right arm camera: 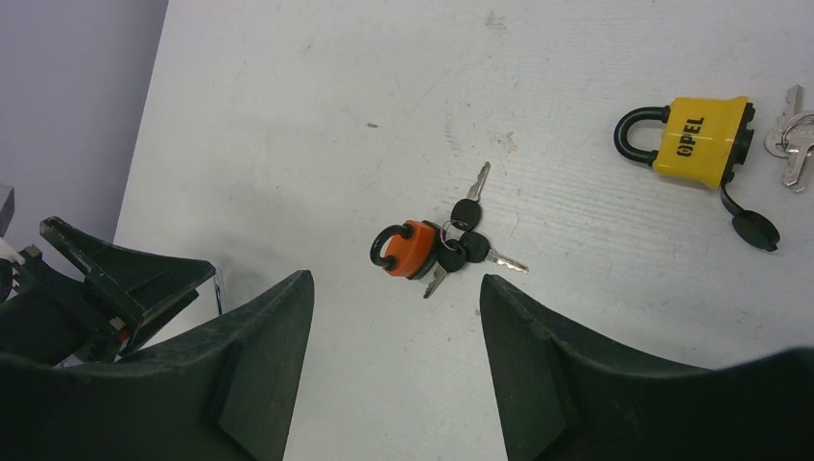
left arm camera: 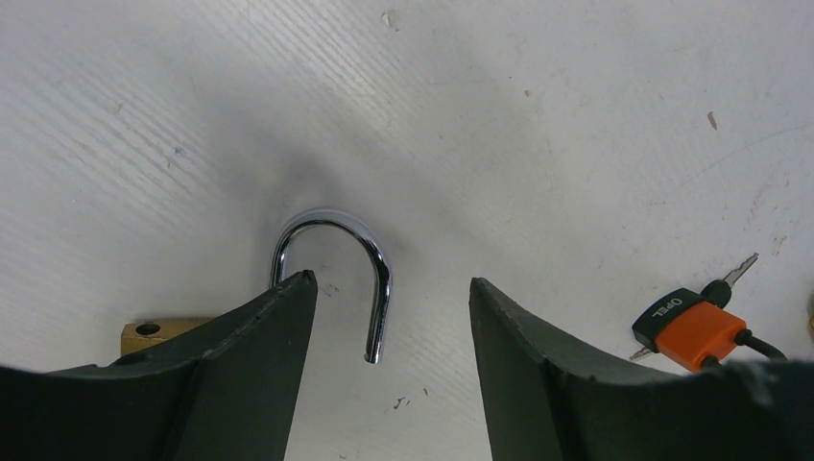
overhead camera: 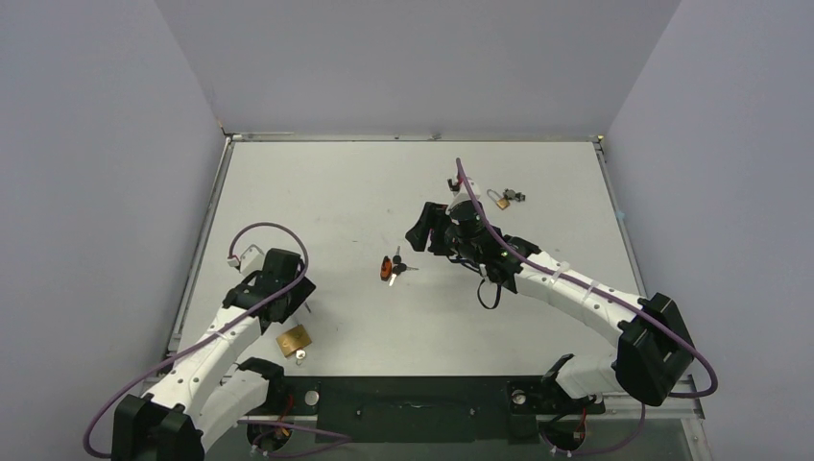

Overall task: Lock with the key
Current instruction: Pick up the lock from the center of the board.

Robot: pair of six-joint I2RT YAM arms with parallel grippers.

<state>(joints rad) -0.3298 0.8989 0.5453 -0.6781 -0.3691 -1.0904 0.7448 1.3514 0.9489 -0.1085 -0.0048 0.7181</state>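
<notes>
Three padlocks lie on the table [overhead camera: 317,182]: the brass padlock [overhead camera: 295,339], shackle [left arm camera: 381,298] open, at 7 o'clock with one key [overhead camera: 300,355] at its near edge, below the open, empty left gripper [left arm camera: 392,280]; the orange padlock [right arm camera: 408,248] with three keys [right arm camera: 467,245] near centre; the yellow padlock [right arm camera: 699,139] at 1 o'clock, with the right gripper [right arm camera: 395,277] likewise open and empty.

Found well apart on a scuffed white table [overhead camera: 317,182]: three padlocks, each with keys. Seen near the front edge, a brass padlock [overhead camera: 295,339], its chrome shackle [left arm camera: 381,298] swung open and a small key [overhead camera: 300,355] against its lower end. Noted at mid-table, an orange padlock [right arm camera: 408,248] touching a ring of black-headed keys [right arm camera: 467,240]; toward the far right, a yellow padlock [right arm camera: 699,139], dust cap [right arm camera: 755,230] hanging loose, silver keys [right arm camera: 792,134] just beside it.
</notes>
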